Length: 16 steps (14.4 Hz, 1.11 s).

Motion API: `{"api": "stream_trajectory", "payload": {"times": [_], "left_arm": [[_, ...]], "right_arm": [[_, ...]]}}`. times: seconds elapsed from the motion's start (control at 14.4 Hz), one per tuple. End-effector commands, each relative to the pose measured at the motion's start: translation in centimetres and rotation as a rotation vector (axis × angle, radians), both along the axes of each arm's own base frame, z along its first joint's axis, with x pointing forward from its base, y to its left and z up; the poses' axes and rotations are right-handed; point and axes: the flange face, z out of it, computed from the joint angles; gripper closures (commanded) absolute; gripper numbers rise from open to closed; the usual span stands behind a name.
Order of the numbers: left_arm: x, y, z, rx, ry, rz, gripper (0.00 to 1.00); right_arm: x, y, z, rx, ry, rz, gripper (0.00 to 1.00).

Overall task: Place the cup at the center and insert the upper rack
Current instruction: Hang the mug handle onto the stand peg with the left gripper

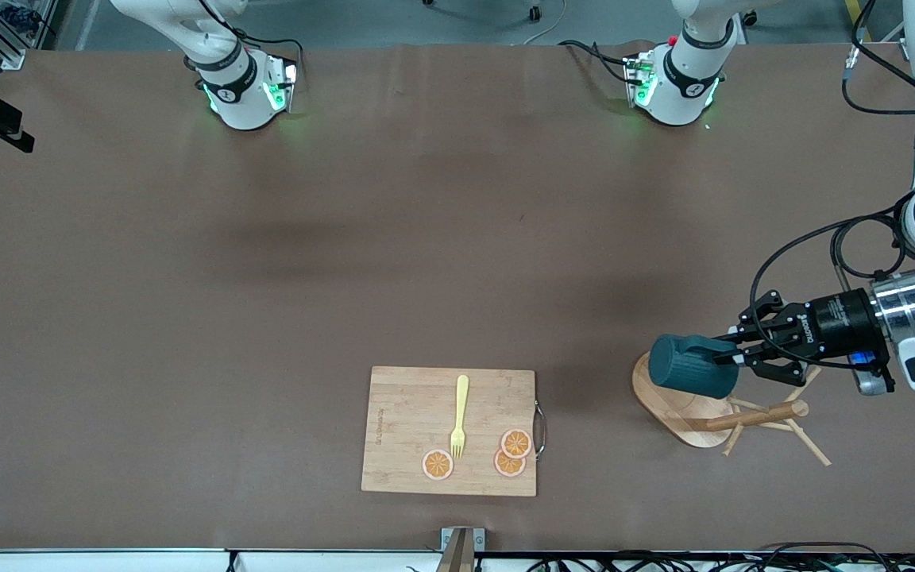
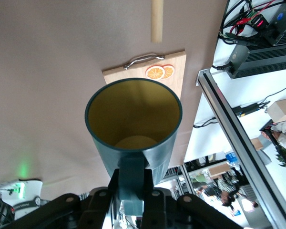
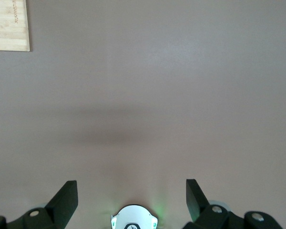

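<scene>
Left end effector [image 1: 731, 355] sits at the right edge of the front view, just below mid-height, its arm entering from the right border. Fingers are clamped on the small side handle of the cup [image 1: 692, 365]. The cup is carried on its side: long axis roughly horizontal in the frame, closed bottom facing frame-left, mouth facing the end effector. In the left wrist view the cup [image 2: 133, 125] fills the centre, mustard interior open to the camera, handle pinched between the dark fingers [image 2: 155, 202] at the bottom edge.

Cup hangs over the oval base of the upper rack [image 1: 684, 413], lower right of the front view. The rack stands upright on the worktop [image 1: 283, 262]: base flat, post rising toward the camera, thin pegs splayed at that end.

Cutting board [image 1: 449, 430] in the lower centre of the front view, flat, metal handle on its right edge. On it: a yellow fork [image 1: 459, 415], tines toward the frame bottom, and three orange slices [image 1: 515, 443].

Right end effector [image 3: 132, 198]: at the far left edge of the front view, upper part; the right wrist view shows its fingers spread wide over bare worktop, holding nothing, a corner of the board at upper left.
</scene>
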Motion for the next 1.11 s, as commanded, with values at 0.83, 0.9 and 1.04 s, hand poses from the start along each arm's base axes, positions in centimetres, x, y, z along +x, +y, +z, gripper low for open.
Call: {"api": "stream_trajectory", "payload": {"times": [0.83,0.9,1.04], "left_arm": [[2.3,7.3,-4.3,-0.091,-0.012,0.12,0.99],[2.4,7.8,-4.7,-0.096,-0.009,0.127,0.99],[2.4,8.2,-5.4,-0.099,-0.01,0.127,0.99]], "right_arm": [[-0.3,1.3,0.3,0.019,-0.004,0.04,0.0],[-0.3,1.2,0.4,0.019,-0.005,0.037,0.0],[-0.3,1.2,0.4,0.019,-0.007,0.037,0.0]]}}
